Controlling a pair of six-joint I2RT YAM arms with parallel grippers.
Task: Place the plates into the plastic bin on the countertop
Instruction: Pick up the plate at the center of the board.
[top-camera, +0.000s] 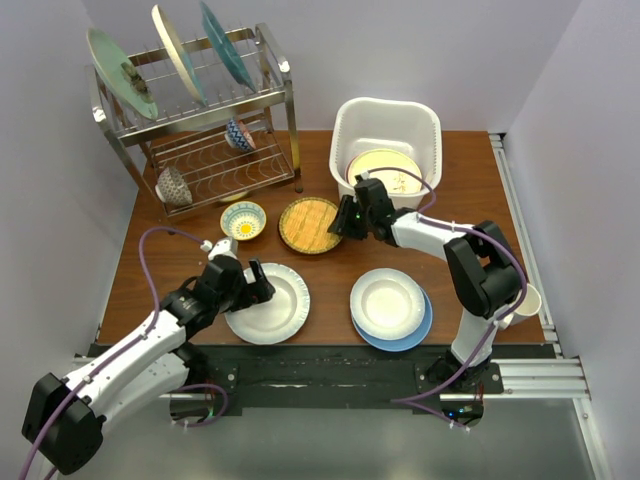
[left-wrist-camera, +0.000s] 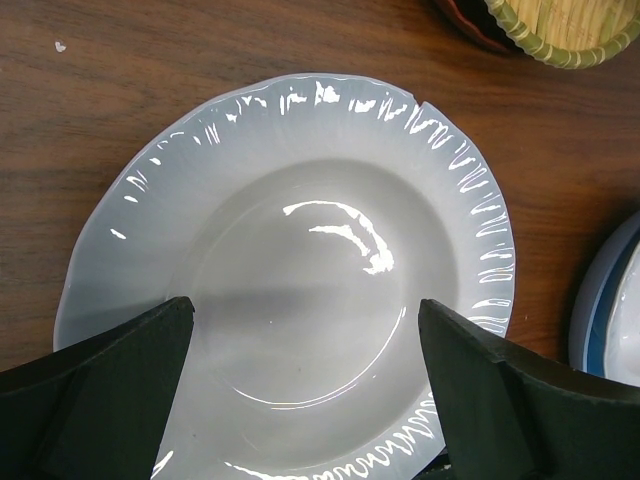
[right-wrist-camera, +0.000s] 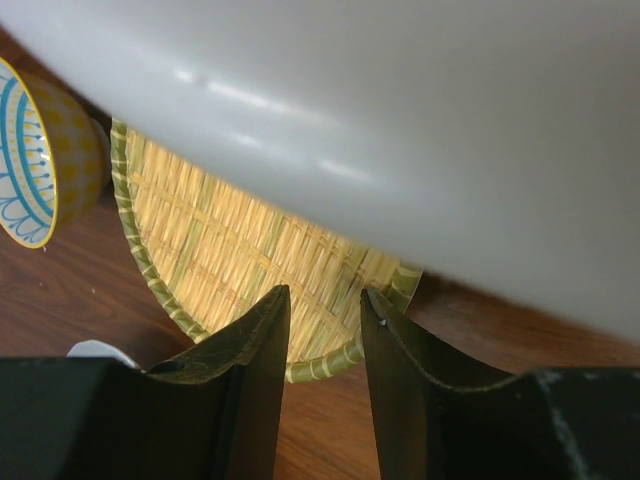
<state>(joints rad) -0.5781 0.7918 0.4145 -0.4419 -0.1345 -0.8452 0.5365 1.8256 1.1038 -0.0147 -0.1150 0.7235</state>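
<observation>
Now left claw (left-wrist-camera: 305, 305): released wide over white plate (left-wrist-camera: 300, 180), near woven plate (top-camera: 300, 225)
Right claw (right-wrist-camera: 325, 295): narrowly parted, empty, over woven plate's rim

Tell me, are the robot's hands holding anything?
No, nothing is held. The left gripper hangs open over the white fluted round plate; the right gripper is open and empty beside the white plastic bin.

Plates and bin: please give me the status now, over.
Left hand open over white plate. Right hand slightly open, empty, at woven plate beside plastic bin. Cream plate in bin. Patterned bowl near woven plate.
</observation>
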